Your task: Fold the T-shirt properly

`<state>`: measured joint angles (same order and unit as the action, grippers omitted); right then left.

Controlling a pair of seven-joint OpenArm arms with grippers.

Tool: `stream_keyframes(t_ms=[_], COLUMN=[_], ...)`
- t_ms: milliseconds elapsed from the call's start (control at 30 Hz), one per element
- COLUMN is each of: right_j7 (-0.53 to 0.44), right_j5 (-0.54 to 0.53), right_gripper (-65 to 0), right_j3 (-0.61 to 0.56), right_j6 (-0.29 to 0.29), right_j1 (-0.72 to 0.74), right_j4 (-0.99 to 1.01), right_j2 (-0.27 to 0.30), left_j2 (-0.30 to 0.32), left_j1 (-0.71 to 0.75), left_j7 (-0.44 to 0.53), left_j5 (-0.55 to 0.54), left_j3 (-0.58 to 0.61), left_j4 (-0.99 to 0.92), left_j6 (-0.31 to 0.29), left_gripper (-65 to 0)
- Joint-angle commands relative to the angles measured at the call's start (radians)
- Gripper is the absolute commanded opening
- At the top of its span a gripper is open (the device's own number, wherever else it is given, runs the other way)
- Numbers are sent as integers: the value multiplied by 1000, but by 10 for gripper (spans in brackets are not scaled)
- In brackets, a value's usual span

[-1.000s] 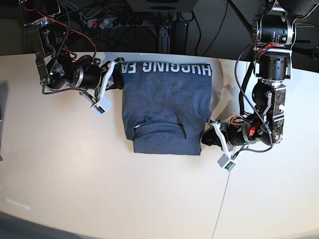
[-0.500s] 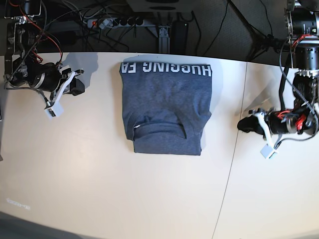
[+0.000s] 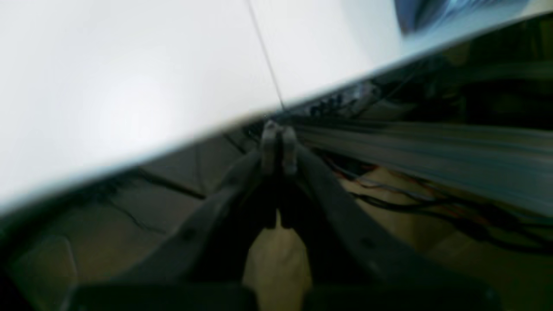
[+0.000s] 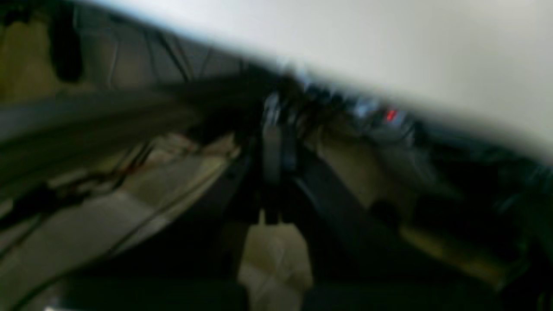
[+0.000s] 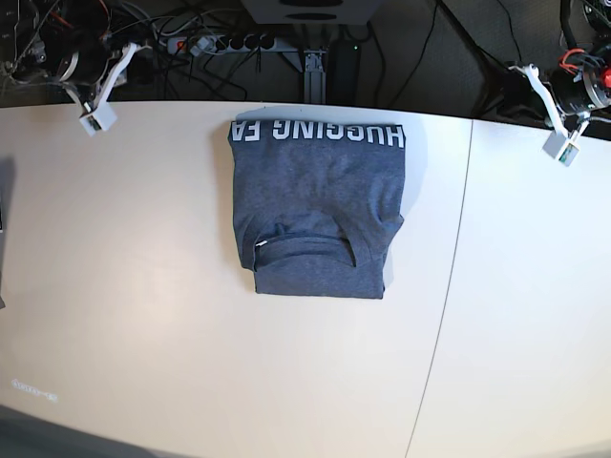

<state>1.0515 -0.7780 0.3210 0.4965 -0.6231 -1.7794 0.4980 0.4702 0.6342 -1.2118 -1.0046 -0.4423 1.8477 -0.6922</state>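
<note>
The T-shirt [image 5: 320,205] lies folded into a blue-grey rectangle at the back middle of the white table [image 5: 143,315]. Its white lettering runs along the far edge and the neck opening shows near the front. In the left wrist view my left gripper [image 3: 277,129] is shut and holds nothing, hanging past the table's far edge; a blurred blue corner of the T-shirt [image 3: 414,13] shows top right. My right gripper [image 4: 276,112] is also shut with nothing in it, over the dark cabling behind the table. In the base view the arms' dark bodies, wires and white camera brackets [image 5: 552,107] [image 5: 107,84] show at the far corners.
A power strip [image 5: 224,42] and tangled cables lie behind the table's far edge. A seam [image 5: 449,277] runs front to back through the tabletop, right of the shirt. A dark object [image 5: 3,191] shows at the left border.
Both arms have drawn back from the shirt's sides to the far corners of the table. The folded shirt has stayed where it was.
</note>
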Motion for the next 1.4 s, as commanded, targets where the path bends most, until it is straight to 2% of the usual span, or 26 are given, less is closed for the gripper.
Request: stream_keyframes(t_ms=[0,100,233,367,500,600,733,800,833,933,1067,1133,1233,1367], right_j7=[-9,-33,-137,-238,-269,-281,-387,-416,-416,-411,-394,-393,-360,-313], right_j5=[-15,-5,78,164,214,243,370,419,433,462,462,440,403,404], right_gripper=[-650,-650,-650,-650,-650,-650,-650,-650,-650,-650,-650,-650,-650,-650], right_j3=[10,10,9,4,-5,-5,-5,-5,-5,-8,-9,-9,-9,-9], right_j6=[76,76,75,63,56,56,50,49,49,49,41,37,23,23], right_j1=[-34,-129,-203,-175,-39,109,310,404,445,529,565,568,567,564], right_j4=[-14,-2,75,268,561,810,1118,1235,1279,1342,1342,1332,1319,1309], right_j2=[15,8,-18,-55,-86,-111,-145,-162,-172,-208,-244,-253,-269,-289], left_j2=[-2,-51,-114,-124,-124,-124,-150,-172,-183,-215,-233,-249,-272,-280], left_j1=[39,144,194,158,24,-111,-311,-410,-454,-538,-597,-620,-626,-610], left_j7=[32,175,386,583,740,836,938,954,953,954,952,914,871,868], left_j5=[19,163,391,592,742,819,952,972,969,964,956,956,955,933], left_j3=[-11,-10,1,63,163,253,387,445,470,524,560,575,601,642], left_j4=[14,-8,-101,-317,-654,-926,-1258,-1390,-1443,-1527,-1527,-1527,-1525,-1526], left_j6=[-6,-6,-6,-6,6,113,291,358,363,363,363,363,363,363], left_gripper=[-650,-650,-650,-650,-650,-650,-650,-650,-650,-650,-650,-650,-650,-650])
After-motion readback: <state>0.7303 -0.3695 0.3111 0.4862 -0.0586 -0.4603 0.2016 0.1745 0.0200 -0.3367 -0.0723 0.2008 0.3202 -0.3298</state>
